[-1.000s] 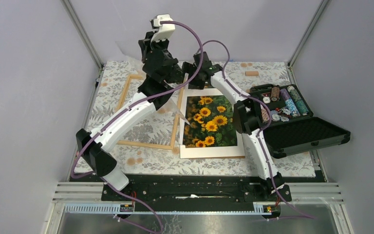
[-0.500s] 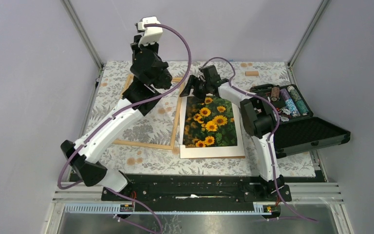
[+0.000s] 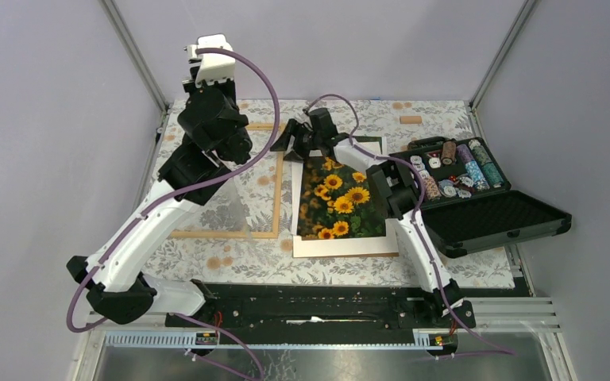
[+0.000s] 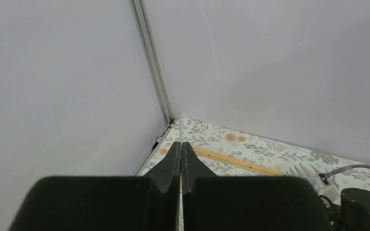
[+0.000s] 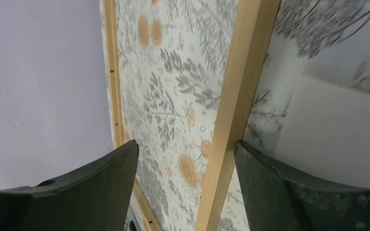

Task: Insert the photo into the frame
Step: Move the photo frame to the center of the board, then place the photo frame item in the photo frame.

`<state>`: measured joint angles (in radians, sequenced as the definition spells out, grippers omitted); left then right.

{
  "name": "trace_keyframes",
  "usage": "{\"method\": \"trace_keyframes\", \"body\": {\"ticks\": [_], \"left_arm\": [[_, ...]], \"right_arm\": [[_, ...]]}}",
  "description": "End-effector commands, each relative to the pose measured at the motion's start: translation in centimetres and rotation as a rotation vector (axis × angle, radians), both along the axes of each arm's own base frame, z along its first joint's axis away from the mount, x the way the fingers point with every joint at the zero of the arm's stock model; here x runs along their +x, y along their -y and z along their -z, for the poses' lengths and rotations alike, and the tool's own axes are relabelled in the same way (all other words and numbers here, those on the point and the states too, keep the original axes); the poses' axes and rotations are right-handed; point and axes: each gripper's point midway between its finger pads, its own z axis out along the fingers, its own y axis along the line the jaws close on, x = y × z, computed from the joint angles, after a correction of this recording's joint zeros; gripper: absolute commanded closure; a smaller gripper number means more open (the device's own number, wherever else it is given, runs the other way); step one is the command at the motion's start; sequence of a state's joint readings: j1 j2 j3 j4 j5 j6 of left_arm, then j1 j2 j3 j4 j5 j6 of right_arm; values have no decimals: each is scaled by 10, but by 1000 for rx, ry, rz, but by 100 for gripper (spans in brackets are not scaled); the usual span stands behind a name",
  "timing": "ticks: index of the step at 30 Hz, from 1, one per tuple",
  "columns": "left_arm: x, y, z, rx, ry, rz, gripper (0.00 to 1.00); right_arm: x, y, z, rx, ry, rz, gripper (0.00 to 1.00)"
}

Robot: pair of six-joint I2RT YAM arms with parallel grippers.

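Frame [image 3: 222,234] left of photo [image 3: 343,198] (case [image 3: 500,216] to its right)

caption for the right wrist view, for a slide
Right gripper, jaws open, straddling a wooden rail of the frame over the floral cloth

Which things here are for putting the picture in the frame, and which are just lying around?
For the job: photo, frame, clear sheet held up, white mat under the photo.
Just lying about: black case, poker chips inside it, small wooden block.
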<state>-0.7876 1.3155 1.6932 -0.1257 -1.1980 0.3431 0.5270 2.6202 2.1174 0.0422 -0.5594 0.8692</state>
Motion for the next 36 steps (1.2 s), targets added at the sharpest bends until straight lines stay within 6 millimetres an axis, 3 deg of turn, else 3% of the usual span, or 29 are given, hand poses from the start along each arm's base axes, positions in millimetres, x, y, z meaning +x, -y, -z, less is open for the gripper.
{"method": "trace_keyframes", "body": {"ticks": [1, 4, 6, 11, 16, 22, 26, 30, 34, 36], "left_arm": [[-7, 0, -3, -16, 11, 55, 100], [5, 16, 17, 15, -25, 96, 100], [19, 34, 38, 40, -71, 133, 100], [56, 83, 100, 92, -196, 208, 100], [93, 132, 158, 142, -327, 268, 100], [128, 183, 212, 172, -445, 310, 100], [143, 201, 250, 214, -506, 304, 100], [148, 207, 270, 230, -543, 297, 100], [148, 213, 281, 216, -559, 301, 100], [148, 213, 284, 221, -565, 297, 100]], "right_arm": [[-11, -8, -30, -24, 11, -8, 18], [-23, 16, -51, -70, 24, 8, 11], [-39, 32, -80, -69, 64, -11, 6], [-102, 70, -102, 11, 43, -101, 0], [-160, 115, -97, 68, 27, -71, 0], [-186, 167, -83, 194, 5, 64, 0], [-205, 168, -77, 240, 43, -2, 0], [-210, 170, -79, 256, 107, 35, 0], [-207, 150, -83, 258, 184, 75, 5], [-210, 130, -88, 260, 225, 80, 8]]}}
